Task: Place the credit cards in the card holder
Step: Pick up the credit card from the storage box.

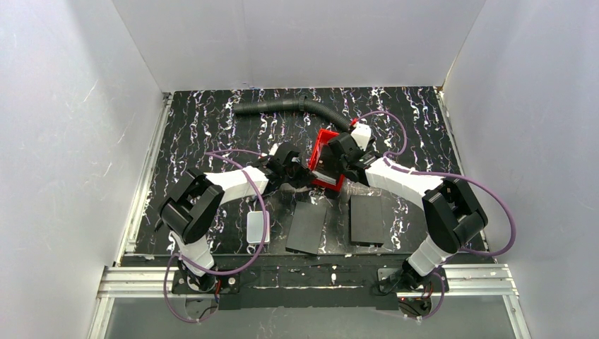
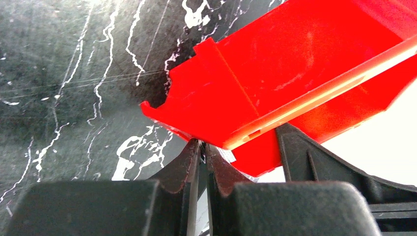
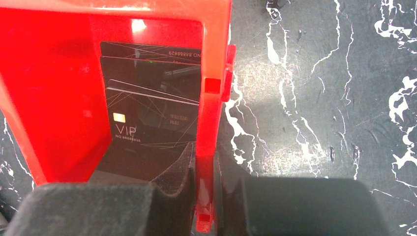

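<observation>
the cards [image 3: 152, 123] lie in a dark, overlapping stack inside the red tray [image 3: 49, 98], the front one marked "vip". the tray is the card holder, so they are already in the holder.

the right gripper [image 3: 204, 162] is clamped on the tray's side wall, one finger inside beside the cards and one outside over the table [image 3: 319, 98]. this grip looks meant to steady the tray. from above the tray seems tipped up off the table, though i cannot be sure.

the left gripper [image 2: 201, 147] sits at the tray's low outer corner, fingers drawn nearly together with only a slit between. a pale sliver shows in that slit, but i cannot tell whether it is a card edge or whether anything is pinched.
</observation>
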